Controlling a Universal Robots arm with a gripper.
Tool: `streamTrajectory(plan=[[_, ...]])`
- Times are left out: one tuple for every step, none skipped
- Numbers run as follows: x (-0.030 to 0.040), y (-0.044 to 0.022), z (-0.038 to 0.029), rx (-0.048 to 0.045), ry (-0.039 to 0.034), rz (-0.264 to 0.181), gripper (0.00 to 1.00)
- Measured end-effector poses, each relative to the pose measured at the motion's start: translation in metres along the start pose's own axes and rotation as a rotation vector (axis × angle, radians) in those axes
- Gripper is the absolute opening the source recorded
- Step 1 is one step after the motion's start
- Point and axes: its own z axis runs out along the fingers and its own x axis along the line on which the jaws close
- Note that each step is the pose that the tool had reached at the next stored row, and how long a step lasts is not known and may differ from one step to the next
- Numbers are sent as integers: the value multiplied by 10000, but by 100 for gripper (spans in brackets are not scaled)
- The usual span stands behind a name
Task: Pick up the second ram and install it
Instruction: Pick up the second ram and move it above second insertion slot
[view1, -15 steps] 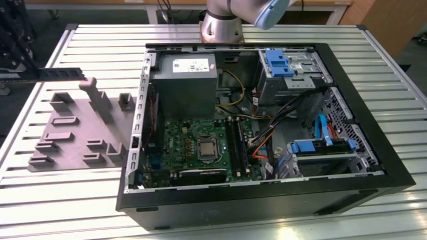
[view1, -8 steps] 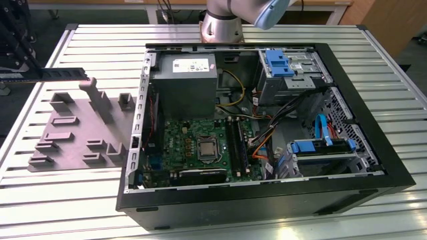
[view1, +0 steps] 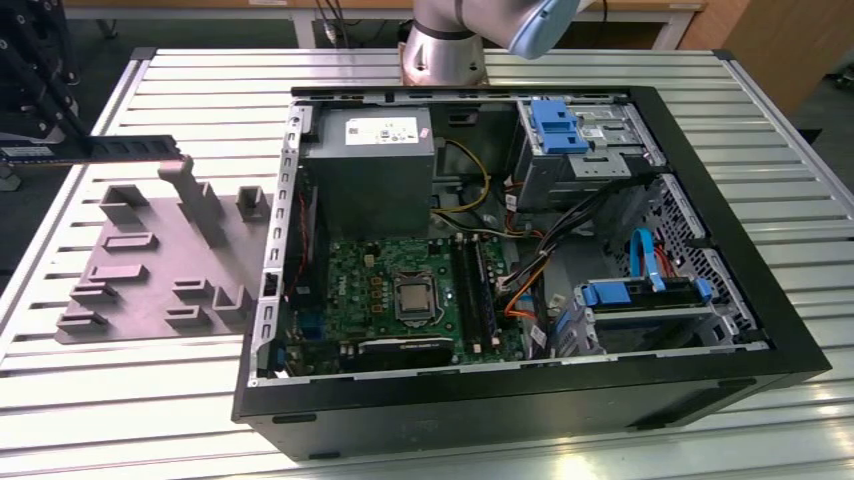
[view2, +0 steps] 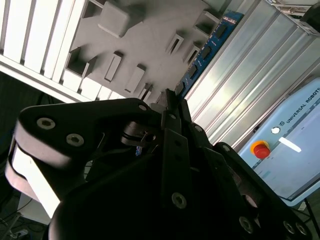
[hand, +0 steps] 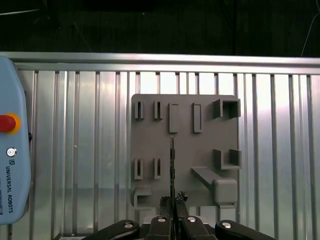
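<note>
The second ram (view1: 127, 148) is a thin dark blue-green stick that hangs level above the grey holder plate (view1: 147, 270), at the exterior view's left. My gripper (view1: 67, 148) is shut near the middle of it. In the second wrist view the fingers (view2: 167, 107) pinch the ram (view2: 210, 45), whose board with black chips runs away from them. The first wrist view shows the ram (hand: 172, 160) edge-on over the holder plate (hand: 185, 115), gripped by my gripper (hand: 173, 201). The motherboard's long black slots (view1: 478, 290) lie inside the open computer case (view1: 534, 400).
The case takes up the middle and the exterior view's right of the ribbed metal table (view1: 174, 400), with a power supply (view1: 367, 170), blue drive brackets (view1: 554, 125) and loose cables (view1: 534, 270) inside. A pendant with a red button (hand: 7, 122) lies on the table. The arm's base (view1: 441, 50) stands behind the case.
</note>
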Motion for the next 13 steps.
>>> streamTrajectory(plan=[[0, -6, 0, 0, 0, 0, 14], [0, -11, -1, 0, 1, 0, 14], [0, -17, -1, 0, 1, 0, 14], [0, -22, -1, 0, 0, 0, 14], [-1, -26, -1, 0, 0, 0, 14], [-1, -31, -2, 0, 0, 0, 14], [-1, -35, -2, 0, 1, 0, 14], [-1, -40, -2, 0, 0, 0, 14], [-1, -46, -2, 0, 1, 0, 14], [-1, -51, -2, 0, 1, 0, 14], [-1, -57, -3, 0, 0, 0, 14], [-1, -62, -3, 0, 0, 0, 14], [-1, -66, -3, 0, 0, 0, 14]])
